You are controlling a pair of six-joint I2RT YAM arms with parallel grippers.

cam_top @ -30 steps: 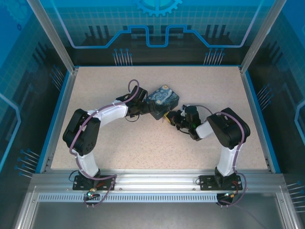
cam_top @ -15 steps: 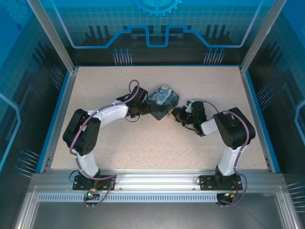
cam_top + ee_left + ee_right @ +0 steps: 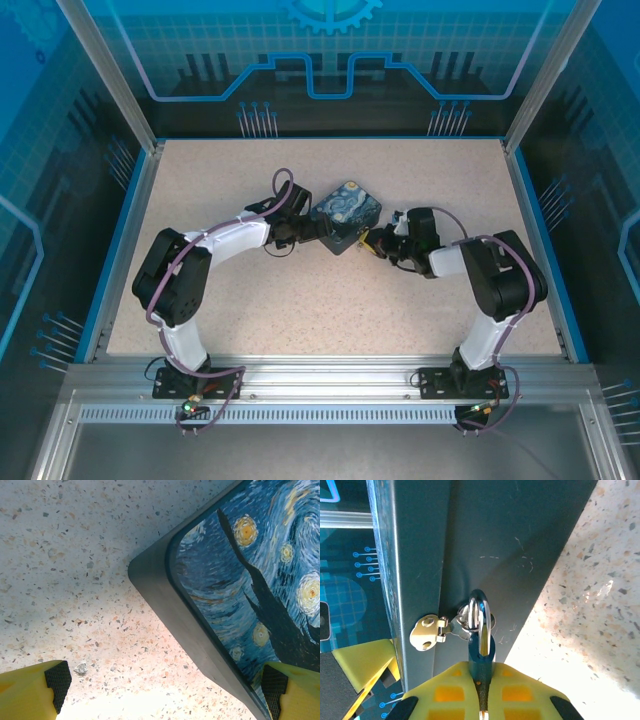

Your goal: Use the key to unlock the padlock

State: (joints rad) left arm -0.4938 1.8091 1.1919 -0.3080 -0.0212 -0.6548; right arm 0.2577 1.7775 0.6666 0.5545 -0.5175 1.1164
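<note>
The padlock (image 3: 481, 630) hangs by its silver shackle from a hasp (image 3: 427, 632) on the side of the night-sky box (image 3: 345, 215). Its dark body sits right at the tips of my right gripper (image 3: 481, 672), which is shut. A thin sliver of metal, the key (image 3: 481, 714), shows between the pads behind the lock. In the top view the right gripper (image 3: 373, 242) is at the box's near right side. My left gripper (image 3: 162, 692) is open, straddling a corner of the box (image 3: 240, 595), one finger (image 3: 37, 692) on the table side, the other over the lid.
The box stands mid-table between both arms on the speckled tabletop (image 3: 330, 310). Blue rails and clear walls (image 3: 125, 230) ring the table. Open tabletop lies in front of and behind the box.
My right arm's elbow and wrist have swung to the right while its gripper stayed at the box's side. The left arm has not moved.
</note>
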